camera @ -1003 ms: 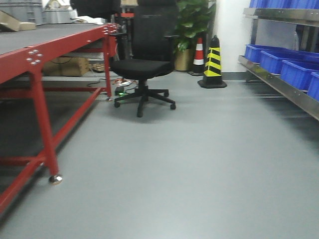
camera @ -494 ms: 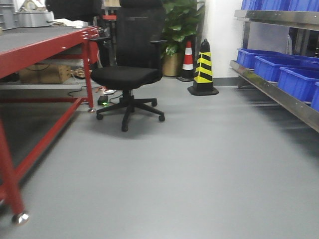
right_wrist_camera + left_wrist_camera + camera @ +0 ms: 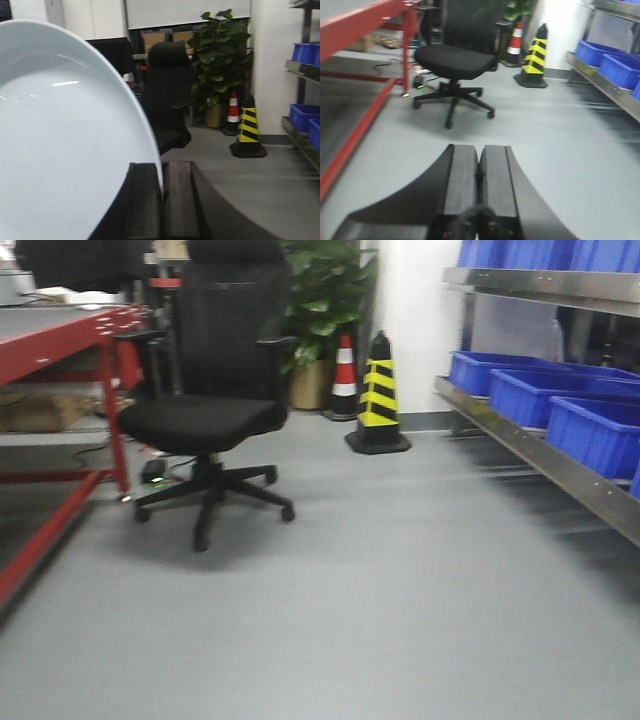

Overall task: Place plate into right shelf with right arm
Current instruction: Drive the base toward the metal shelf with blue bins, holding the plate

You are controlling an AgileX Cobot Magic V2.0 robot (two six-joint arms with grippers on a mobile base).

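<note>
White glazed plate (image 3: 65, 140), pinched at its rim, well short of the right shelf (image 3: 540, 455).

Closest to the right wrist camera, the right gripper (image 3: 161, 200) has both dark fingers clenched on the plate's thin edge, so the plate stands on edge and fills the left of that view. It looks glossy and stiff, so it is probably slippery and breakable. With a hold on the rim alone, its weight hangs to one side, so a slow, steady set-down seems wise. The left gripper (image 3: 479, 170) is pressed closed on nothing. Farther off stand a black office chair (image 3: 205, 420) and a striped cone (image 3: 378, 395). The shelf's steel rails and blue bins (image 3: 590, 430) run along the right.
</note>
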